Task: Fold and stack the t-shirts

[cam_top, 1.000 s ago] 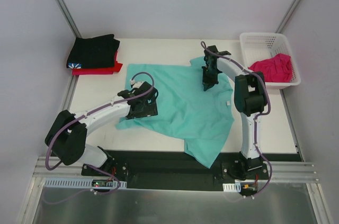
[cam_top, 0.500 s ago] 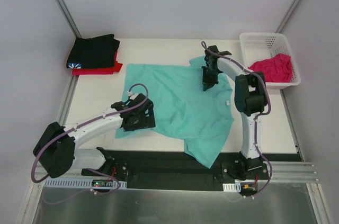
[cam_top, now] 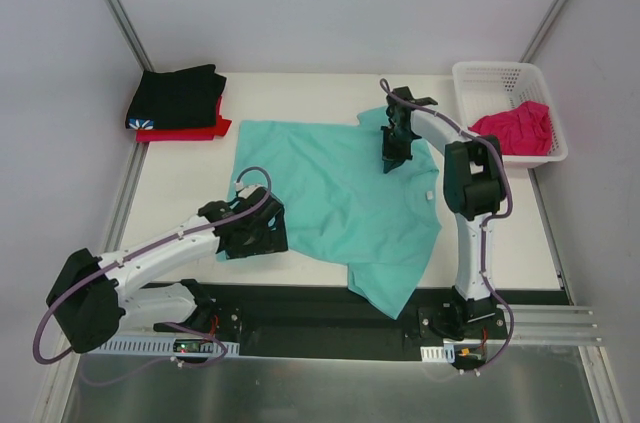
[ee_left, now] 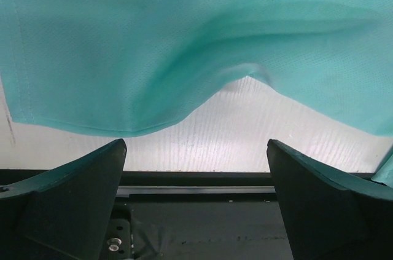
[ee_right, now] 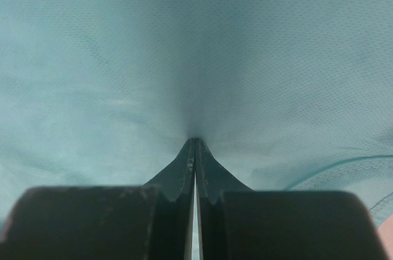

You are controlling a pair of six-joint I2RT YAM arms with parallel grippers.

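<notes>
Teal t-shirt [cam_top: 340, 193] lies spread on the counter [cam_top: 180, 183], left pincer [ee_left: 195, 147] spread wide and empty just off its near-left hem, right pincer [ee_right: 195, 141] pressed together pinching its far-right cloth, black t-shirt [cam_top: 178, 96] atop red t-shirt [cam_top: 195, 130] beyond its far-left corner.

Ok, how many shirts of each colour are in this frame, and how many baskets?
Teal shirt: 1
Black shirt: 1
Red shirt: 1
Pink shirt: 1
Basket: 1
Total: 5
</notes>
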